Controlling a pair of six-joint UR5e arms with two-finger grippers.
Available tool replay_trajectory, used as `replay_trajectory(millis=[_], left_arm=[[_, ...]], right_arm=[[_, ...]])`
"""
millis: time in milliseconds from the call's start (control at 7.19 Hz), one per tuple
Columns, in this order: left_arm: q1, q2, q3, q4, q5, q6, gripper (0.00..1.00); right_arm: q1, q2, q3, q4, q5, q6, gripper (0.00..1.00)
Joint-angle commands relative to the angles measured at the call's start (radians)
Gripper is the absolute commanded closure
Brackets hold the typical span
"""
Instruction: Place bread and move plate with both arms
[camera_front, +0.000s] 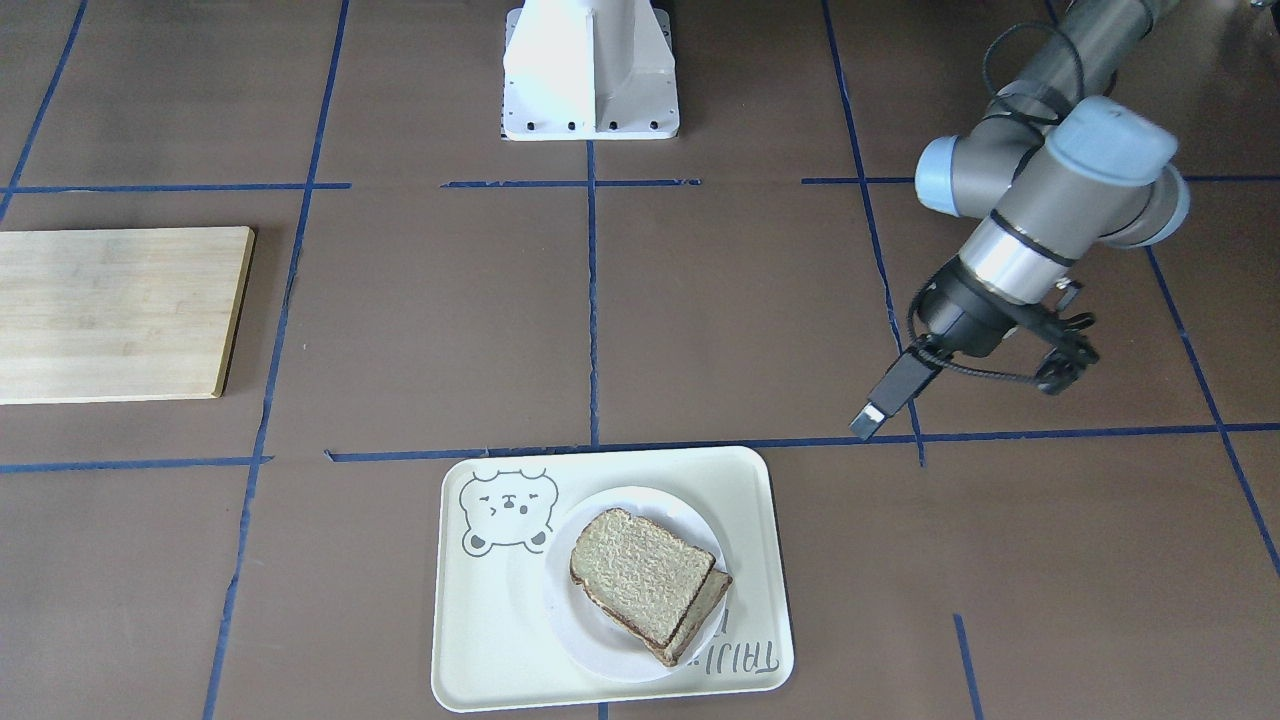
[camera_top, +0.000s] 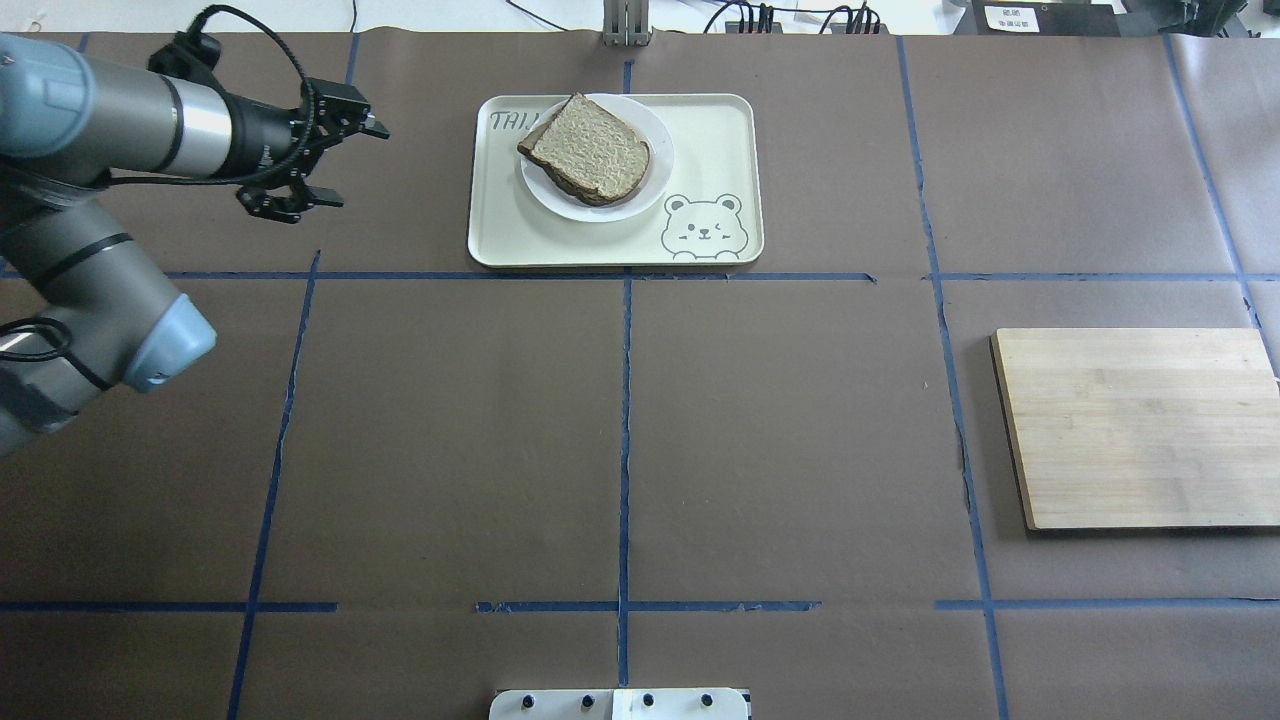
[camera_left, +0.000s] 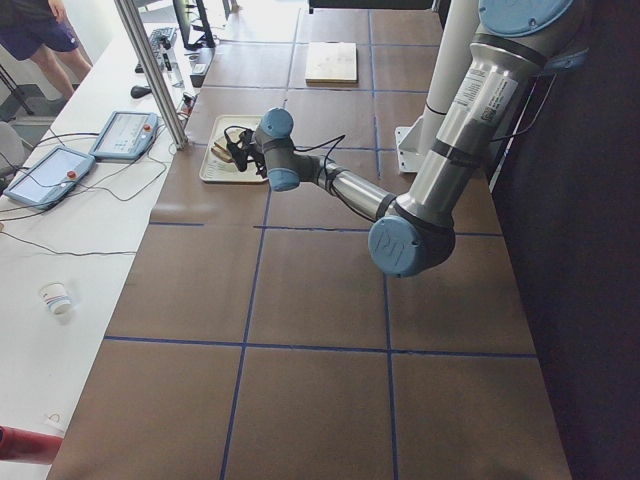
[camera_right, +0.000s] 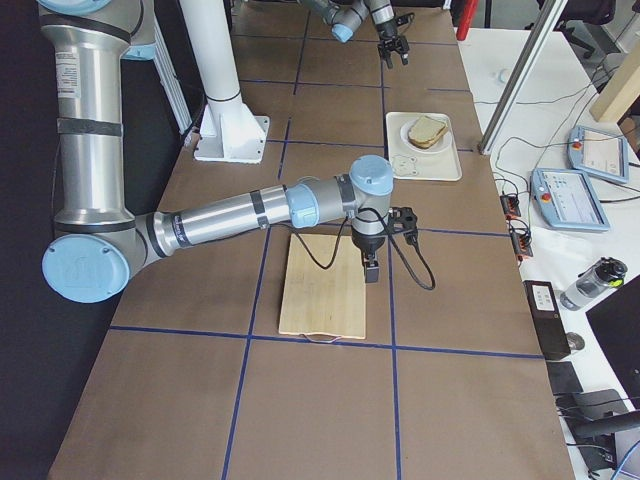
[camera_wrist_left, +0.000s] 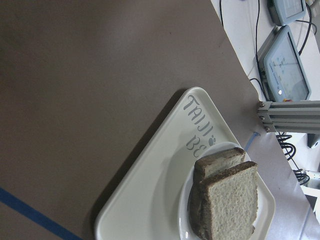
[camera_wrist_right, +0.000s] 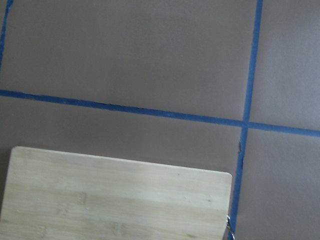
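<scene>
Left gripper (camera_top: 362, 165) hung open and empty at upper left, right gripper (camera_right: 370, 272) also empty, open or closed impossible to tell; bread (camera_top: 592, 150) lay on the plate (camera_top: 600, 210) inside the tray (camera_top: 620, 240), so the task looked done.

Table cover (camera_top: 450, 430): matt brown paper, blue tape (camera_top: 625, 450) lines. Tray (camera_top: 720, 140) near left gripper (camera_top: 365, 167): smooth cream plastic, faint sheen. Plate (camera_top: 600, 212): glossy white. Bread (camera_top: 592, 150): rough porous crumb. Board (camera_right: 320, 285) under right gripper (camera_right: 371, 266): pale wood, matt grain.

Lower slice (camera_front: 712, 597) (mostly under bread (camera_front: 640, 575))
</scene>
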Motion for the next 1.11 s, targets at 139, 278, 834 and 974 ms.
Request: replay_trajectory(millis=[139, 278, 834, 974], left_arm=[[-0.121, 0.229, -0.255, 0.358, -0.072, 0.635, 0.00], [-0.243, 0.239, -0.256, 0.479, -0.182, 0.880, 0.00], [-0.578, 0.245, -0.095, 0.918, -0.272, 1.757, 0.00], [-0.631, 0.248, -0.002, 0.926, -0.278, 1.860, 0.00]], right_arm=[[0.107, -0.125, -0.038, 0.000, 0.128, -0.120, 0.00], [0.121, -0.133, -0.047, 0.000, 0.127, -0.128, 0.00], [0.155, -0.132, -0.064, 0.003, 0.123, -0.153, 0.00], [0.155, -0.128, -0.064, 0.003, 0.123, -0.153, 0.00]])
